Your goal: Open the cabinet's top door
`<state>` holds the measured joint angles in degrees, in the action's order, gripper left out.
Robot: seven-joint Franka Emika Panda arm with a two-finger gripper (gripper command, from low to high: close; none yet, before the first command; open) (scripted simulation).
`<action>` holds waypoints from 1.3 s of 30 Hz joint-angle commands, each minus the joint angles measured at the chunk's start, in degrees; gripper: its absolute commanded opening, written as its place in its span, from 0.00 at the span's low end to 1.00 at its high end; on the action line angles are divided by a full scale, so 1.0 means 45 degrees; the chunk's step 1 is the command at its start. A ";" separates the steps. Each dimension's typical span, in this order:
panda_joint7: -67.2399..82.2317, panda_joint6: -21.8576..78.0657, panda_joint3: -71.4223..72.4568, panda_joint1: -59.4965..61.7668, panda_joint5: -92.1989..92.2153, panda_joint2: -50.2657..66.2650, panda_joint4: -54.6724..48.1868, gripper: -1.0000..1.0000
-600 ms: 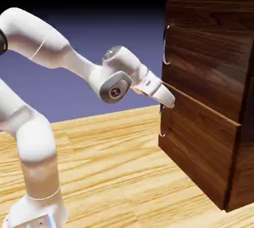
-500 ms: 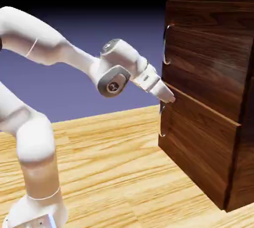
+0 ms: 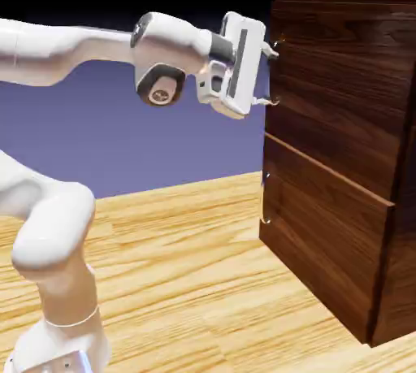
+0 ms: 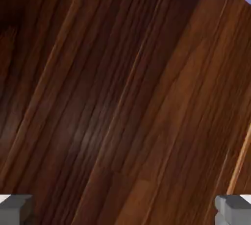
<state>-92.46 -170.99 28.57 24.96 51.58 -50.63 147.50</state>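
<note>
Cabinet (image 3: pixel 341 160) stood at table's (image 3: pixel 187 282) right edge; top door (image 3: pixel 341 95) shut. Gripper (image 3: pixel 270 76) released, jaws wide, level with door handle (image 3: pixel 271 73), grasping nothing. Step: lining up on handle. Next move likely needed jaws bracketing handle, then clench, pull.

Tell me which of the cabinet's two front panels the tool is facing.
The top door, the taller upper panel. The open tool sits level with its handle, well above the shorter lower panel.

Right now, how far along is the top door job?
Done: gripper is up at the top door, open, fingertips level with its handle. In hand: lining up the grasp. Left: close on the handle and pull; the door sits flush with the cabinet.
</note>
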 commanded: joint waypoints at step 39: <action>-1.6343 0.1435 0.9829 1.0474 1.7427 -0.5902 -0.6059 0.00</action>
<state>-166.00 -164.53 72.80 72.10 130.01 -77.19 120.23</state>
